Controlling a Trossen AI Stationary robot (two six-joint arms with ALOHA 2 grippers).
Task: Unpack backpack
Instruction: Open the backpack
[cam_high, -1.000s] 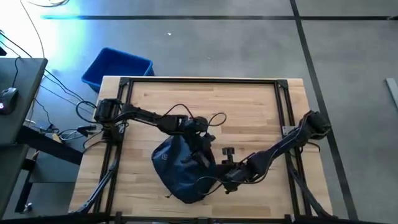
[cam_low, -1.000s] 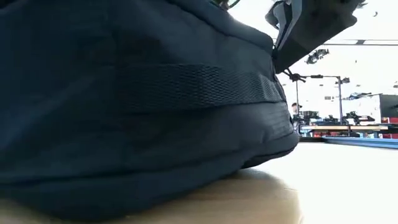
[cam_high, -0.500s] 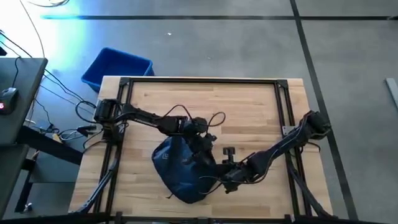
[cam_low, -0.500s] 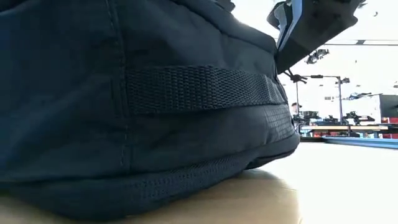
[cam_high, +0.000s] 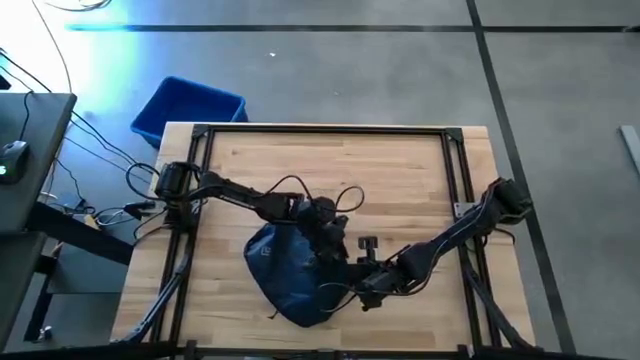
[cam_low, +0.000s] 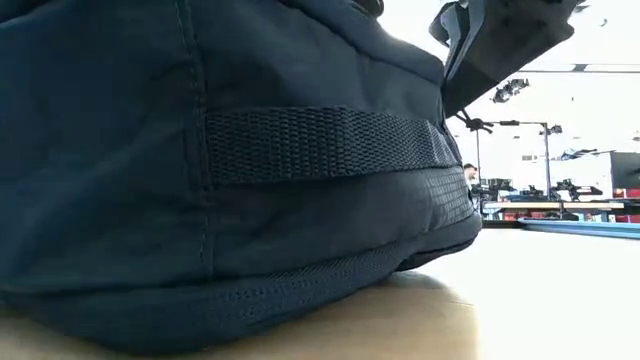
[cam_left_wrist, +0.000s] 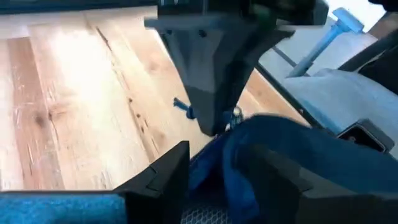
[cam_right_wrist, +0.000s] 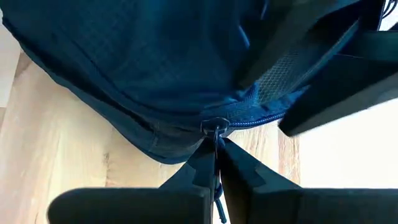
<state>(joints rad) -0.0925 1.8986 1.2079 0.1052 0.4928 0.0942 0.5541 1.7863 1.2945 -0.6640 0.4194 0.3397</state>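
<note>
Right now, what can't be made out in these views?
- The backpack contents: its own fabric covers them everywhere.
- Low view: the backpack blocks most of the table.
- High view: the zipper pull, pinched by the right end effector, is too small.
- High view: the left end effector hides the backpack part beneath it.

Two dark arms, matte black links with rounded joint housings. Thin black cables loop loose off the left arm near the bench (cam_high: 400, 170) centre. Left gripper (cam_left_wrist: 211, 127) fingers: broad, wedge-shaped, dark grey. Right gripper (cam_right_wrist: 216, 163) fingers: narrow black wedges tapering to points.
</note>
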